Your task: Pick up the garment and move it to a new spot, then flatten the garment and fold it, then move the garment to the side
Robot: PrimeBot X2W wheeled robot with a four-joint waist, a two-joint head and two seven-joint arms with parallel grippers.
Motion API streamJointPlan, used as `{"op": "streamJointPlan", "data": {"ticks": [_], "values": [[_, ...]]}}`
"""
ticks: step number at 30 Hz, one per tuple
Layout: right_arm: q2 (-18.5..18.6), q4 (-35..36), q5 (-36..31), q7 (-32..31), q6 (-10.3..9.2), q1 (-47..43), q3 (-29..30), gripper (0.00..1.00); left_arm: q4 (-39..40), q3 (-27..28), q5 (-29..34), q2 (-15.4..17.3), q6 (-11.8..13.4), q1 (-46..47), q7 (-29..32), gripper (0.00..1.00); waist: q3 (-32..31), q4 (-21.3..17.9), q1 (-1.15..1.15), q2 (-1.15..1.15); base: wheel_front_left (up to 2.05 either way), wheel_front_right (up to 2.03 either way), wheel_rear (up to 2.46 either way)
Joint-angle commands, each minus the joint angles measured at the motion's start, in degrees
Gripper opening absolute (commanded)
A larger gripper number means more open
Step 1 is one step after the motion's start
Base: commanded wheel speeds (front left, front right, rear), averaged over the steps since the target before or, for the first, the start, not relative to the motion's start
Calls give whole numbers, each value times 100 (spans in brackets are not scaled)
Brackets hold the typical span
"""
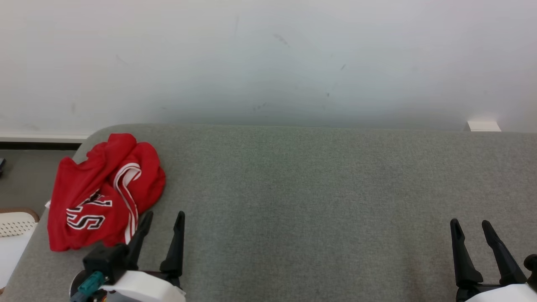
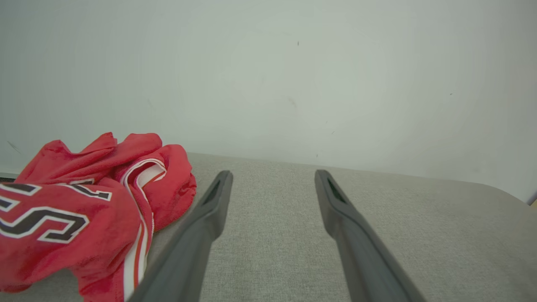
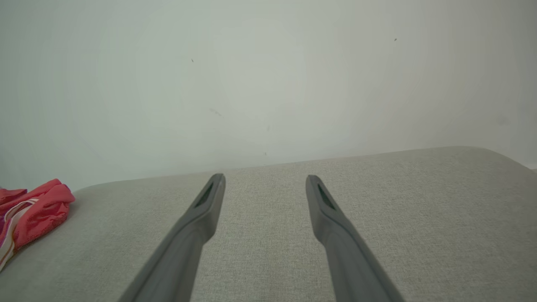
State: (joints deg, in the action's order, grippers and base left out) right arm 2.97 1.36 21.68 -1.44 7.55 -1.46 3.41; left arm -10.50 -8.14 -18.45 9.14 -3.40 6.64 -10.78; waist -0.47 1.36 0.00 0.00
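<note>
Nearest the camera: left gripper (image 1: 164, 216), two long dark fingers spread wide, nothing between them. Its outer finger sits just beside the near hem of the crumpled red jersey garment with white stripes and black-and-white lettering (image 1: 100, 193). Finger and cloth do not touch.

Right gripper (image 1: 470, 223): same dark fingers, also spread and empty, well apart from the garment, over bare cloth.

Garment: bunched in a heap on the grey fabric-covered table (image 1: 314, 188). It lies at the table's rounded corner, and its outer side runs close to the table edge. Beyond that side are the dark floor (image 1: 29, 176) and a white perforated object (image 1: 16, 224). Behind the garment stands the scuffed white wall (image 1: 268, 63).

Stage, as judged: pick-up not yet made, all later steps open.

Risks:
- The heap is close to the edge. A sideways nudge from the outer finger on approach could slide the garment off onto the floor.
- The layers are folded over one another. A shallow pinch may catch one ply only, so the rest trails and drags, or slips free mid-lift.
- A pinch on the striped hem alone may let the slick jersey pull out.
- The right gripper is far from the garment. If a two-handed spread is wanted, the reach across is long and the cloth may bunch again before support arrives.
</note>
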Motion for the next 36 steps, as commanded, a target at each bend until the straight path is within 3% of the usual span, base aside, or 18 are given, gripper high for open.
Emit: {"op": "streamJointPlan", "data": {"ticks": [1, 36], "values": [[-2, 81, -149, -5, -8, -50, 24, 100, 8, -22, 175, 59, 36, 77, -55, 100, 0, 4, 0, 0, 0, 0, 0], [-4, 254, -1139, 204, -12, -287, 115, 100, -321, 26, 1414, -8, 19, 37, -440, 100, -20, 56, 0, 0, 0, 0, 0]]}}
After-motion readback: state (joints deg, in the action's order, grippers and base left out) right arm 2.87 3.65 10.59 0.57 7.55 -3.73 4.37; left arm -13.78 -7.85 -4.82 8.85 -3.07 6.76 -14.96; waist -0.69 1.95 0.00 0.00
